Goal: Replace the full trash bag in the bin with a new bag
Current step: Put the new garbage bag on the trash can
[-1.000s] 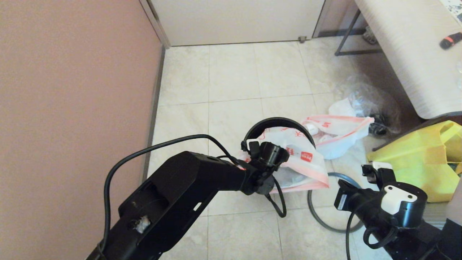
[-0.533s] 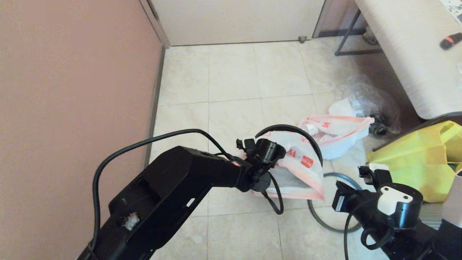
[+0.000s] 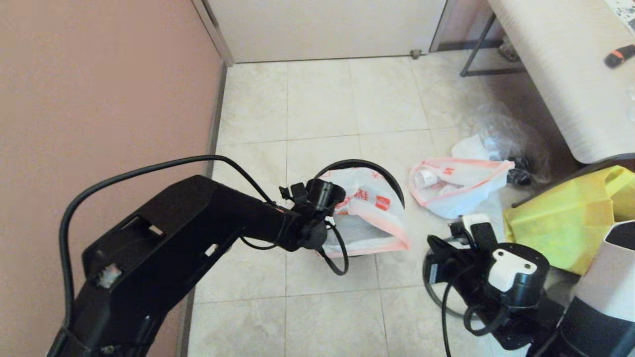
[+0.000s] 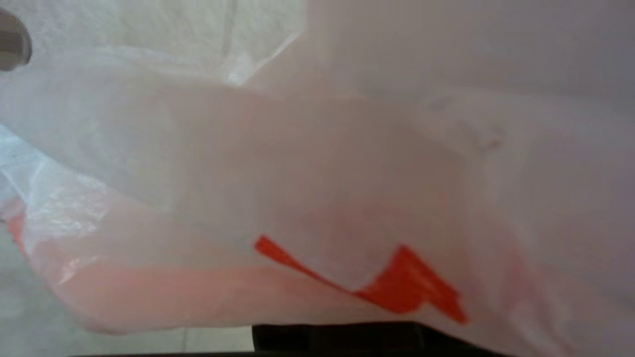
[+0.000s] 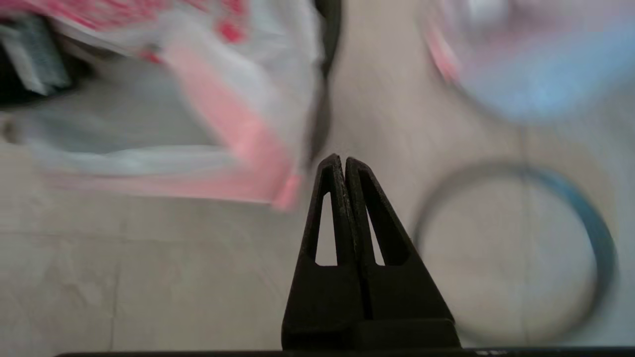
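Indoors, a pink wall [image 3: 99,109] and a pale tiled floor [image 3: 322,109] frame the scene, with a light-topped table [image 3: 555,74] standing at the far right. The robot's left arm [image 3: 163,253] stretches across the floor from the wall side to the middle of the scene. A yellow fabric tote [image 3: 560,228] slumps on the right below the table's edge.

At centre, the new bag [image 3: 369,213], white with orange-red print and a pink lower edge, lies draped across the mouth of the bin [image 3: 364,162] and hangs down its near side. Only the bin's black upper rim shows behind the plastic. The left gripper [image 3: 325,198] sits against the bag on the side toward the wall. From the left wrist, plastic fills the view, and that gripper holds the bag.

The full trash bag [image 3: 456,186] lies on the tiles just right of the bin, between it and the tote, its mouth gaping. A clear plastic bag [image 3: 501,136] lies crumpled beyond it, by the table.

The dark grey hoop rim [image 5: 603,248] rests flat on the floor, apart from the bin. The right gripper [image 5: 343,163] hangs over the floor beside it, its fingers pressed together on nothing. A small black and red marker [image 3: 620,55] lies on the table.
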{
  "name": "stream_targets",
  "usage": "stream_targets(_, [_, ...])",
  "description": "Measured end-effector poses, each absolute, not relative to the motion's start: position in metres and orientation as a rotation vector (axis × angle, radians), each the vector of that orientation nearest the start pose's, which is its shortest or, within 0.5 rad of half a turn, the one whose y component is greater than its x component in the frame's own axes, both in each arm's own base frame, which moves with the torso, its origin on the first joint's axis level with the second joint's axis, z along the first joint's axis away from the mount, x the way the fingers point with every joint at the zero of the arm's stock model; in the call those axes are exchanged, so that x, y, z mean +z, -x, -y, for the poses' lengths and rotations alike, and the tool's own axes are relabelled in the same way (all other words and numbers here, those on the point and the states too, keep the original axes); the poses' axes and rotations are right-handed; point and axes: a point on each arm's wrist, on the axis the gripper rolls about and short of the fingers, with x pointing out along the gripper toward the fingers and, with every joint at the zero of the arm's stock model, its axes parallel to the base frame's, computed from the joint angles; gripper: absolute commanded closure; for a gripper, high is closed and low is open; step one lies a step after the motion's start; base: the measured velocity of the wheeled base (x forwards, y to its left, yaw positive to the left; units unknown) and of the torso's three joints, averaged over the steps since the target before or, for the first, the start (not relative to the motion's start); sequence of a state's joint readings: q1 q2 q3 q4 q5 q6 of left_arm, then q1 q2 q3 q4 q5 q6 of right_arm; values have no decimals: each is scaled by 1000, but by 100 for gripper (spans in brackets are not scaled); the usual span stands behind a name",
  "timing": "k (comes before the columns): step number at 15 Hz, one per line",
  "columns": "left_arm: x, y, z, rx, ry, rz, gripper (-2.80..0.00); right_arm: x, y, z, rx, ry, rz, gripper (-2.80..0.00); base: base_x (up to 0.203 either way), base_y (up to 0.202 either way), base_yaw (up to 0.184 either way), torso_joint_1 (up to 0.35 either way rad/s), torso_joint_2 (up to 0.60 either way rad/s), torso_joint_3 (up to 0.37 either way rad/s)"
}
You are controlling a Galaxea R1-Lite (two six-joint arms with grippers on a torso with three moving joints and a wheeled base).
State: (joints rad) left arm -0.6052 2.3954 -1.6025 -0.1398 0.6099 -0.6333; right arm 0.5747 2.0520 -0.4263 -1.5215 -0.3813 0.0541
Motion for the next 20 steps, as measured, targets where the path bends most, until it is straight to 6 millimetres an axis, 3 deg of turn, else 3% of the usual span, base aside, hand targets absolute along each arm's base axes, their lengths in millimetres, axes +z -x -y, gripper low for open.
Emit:
stream_targets(5, [72, -400, 235, 173, 356, -522, 0, 75, -285, -210, 272, 162, -82, 0, 0, 0, 0, 0, 0, 0])
stream_targets(7, [71, -404, 222, 177, 384, -532, 0, 74, -288, -217, 255, 230, -133, 0, 0, 0, 0, 0, 0, 0])
stream_targets(13, [67, -408, 209, 159, 405, -566, 0, 97, -306, -236, 245, 273, -164, 0, 0, 0, 0, 0, 0, 0])
stream_targets(20, [70, -402, 216, 143, 401, -566, 0, 97, -294, -239, 319, 86, -358, 0, 0, 0, 0, 0, 0, 0])
